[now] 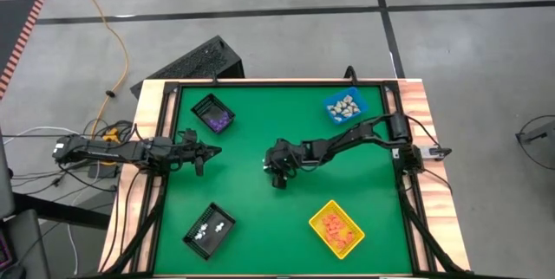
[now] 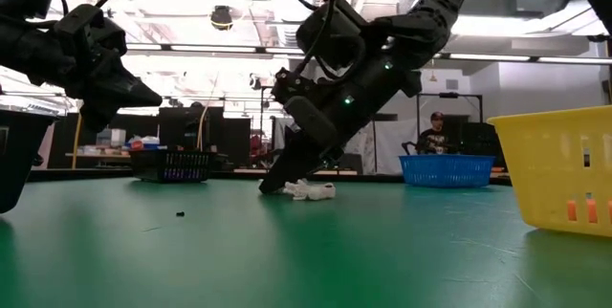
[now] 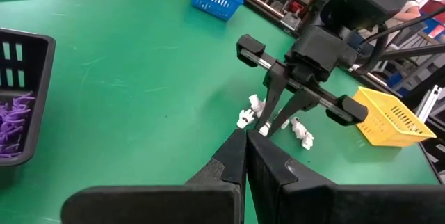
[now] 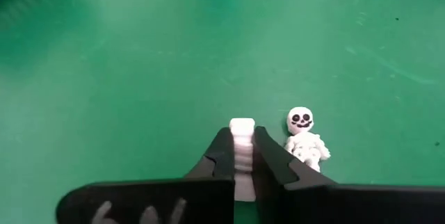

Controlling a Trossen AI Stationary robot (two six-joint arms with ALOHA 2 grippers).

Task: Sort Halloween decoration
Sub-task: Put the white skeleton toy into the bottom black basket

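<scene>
White skeleton pieces [image 3: 274, 121] are lying mid-worktop [image 1: 260, 201], and I'm seeing the right gripper [image 4: 242, 156] pitched steeply down over them from its arm stretched in from the right edge. Its fingers [image 4: 220, 160] are clamping one white skeleton piece [image 4: 242, 147]; another skeleton [image 4: 306, 139] is lying just beside. I'm watching the left gripper [image 3: 245, 156] hovering level near the left side, fingers pressed together, empty. I'm seeing white handwritten marks on the right gripper's left finger.
</scene>
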